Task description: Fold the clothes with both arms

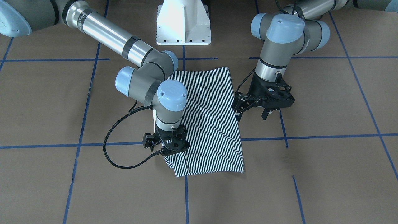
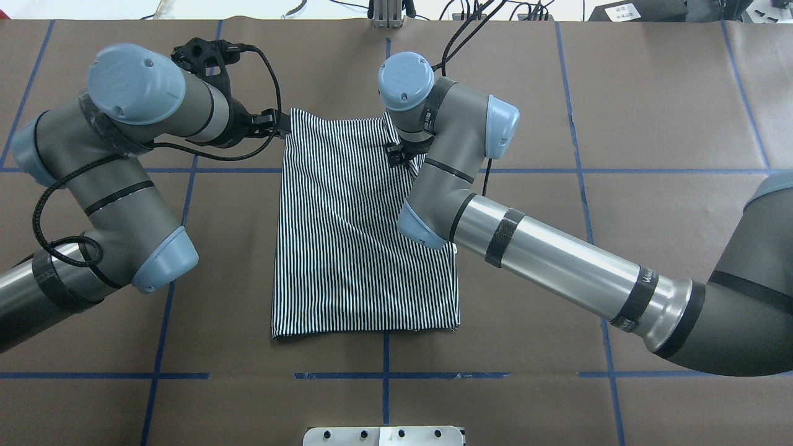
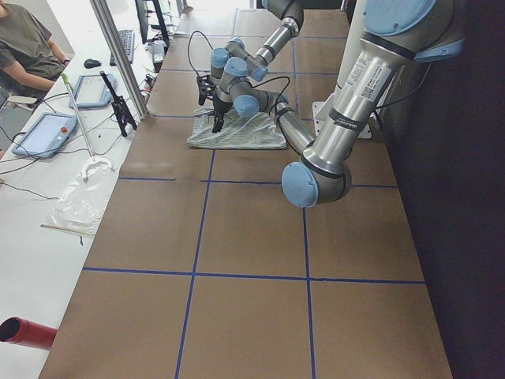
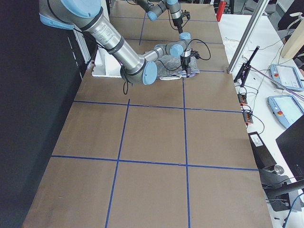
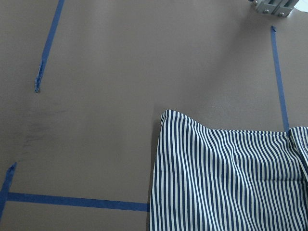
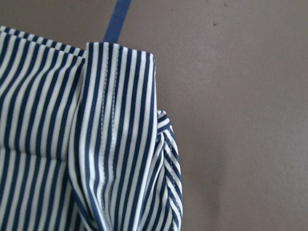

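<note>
We see the striped polo shirt (image 2: 353, 248) lying folded mostly flat at the middle of the bench (image 2: 619, 93). Seen from overhead, the left gripper (image 1: 252, 114) hovers beside its 10 o'clock corner, jaws apart and empty. The right gripper (image 1: 169, 148) stands low over the 1 o'clock corner; we cannot tell how its jaws stand.

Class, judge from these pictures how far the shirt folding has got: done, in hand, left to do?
Done: the shirt already lies as a mostly flat rectangle, one end corner still bunched, sleeves and collar out of sight. In hand: the right gripper is down on one end corner, grip unclear; the left gripper hangs open beside the opposite edge. Left: probably a final fold end to end.
</note>
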{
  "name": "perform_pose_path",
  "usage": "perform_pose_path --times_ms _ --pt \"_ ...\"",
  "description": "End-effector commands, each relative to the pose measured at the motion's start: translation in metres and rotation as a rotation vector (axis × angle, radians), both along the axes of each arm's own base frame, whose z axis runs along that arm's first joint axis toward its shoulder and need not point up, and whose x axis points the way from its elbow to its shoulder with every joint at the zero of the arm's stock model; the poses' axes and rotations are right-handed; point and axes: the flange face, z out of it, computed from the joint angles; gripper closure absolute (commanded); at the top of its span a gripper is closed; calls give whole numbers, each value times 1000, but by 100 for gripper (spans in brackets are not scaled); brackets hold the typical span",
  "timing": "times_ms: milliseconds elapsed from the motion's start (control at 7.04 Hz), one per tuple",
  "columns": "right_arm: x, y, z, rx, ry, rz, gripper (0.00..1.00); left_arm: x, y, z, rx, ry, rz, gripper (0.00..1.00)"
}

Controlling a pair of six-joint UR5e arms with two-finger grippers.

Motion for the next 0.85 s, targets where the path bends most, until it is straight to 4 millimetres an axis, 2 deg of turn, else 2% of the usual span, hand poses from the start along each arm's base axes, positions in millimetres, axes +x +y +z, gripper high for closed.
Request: perform_pose_path --times_ms 0,142,284,426,568,710 --pt "13 -10 11 -7 13 17 0 0 0 -2 2 2 0 0" --pt "30 -21 32 1 37 6 0 0 0 -3 2 4 -1 0" --pt "60 -31 67 13 69 -15 0 0 0 -2 1 3 -1 0" --pt "102 -45 76 44 74 -36 0 0 0 -3 2 4 -1 0" --pt "127 -50 66 35 97 -68 0 0 1 -3 0 7 4 0" --pt "130 -51 50 34 80 -70 0 0 1 -4 1 8 4 0"
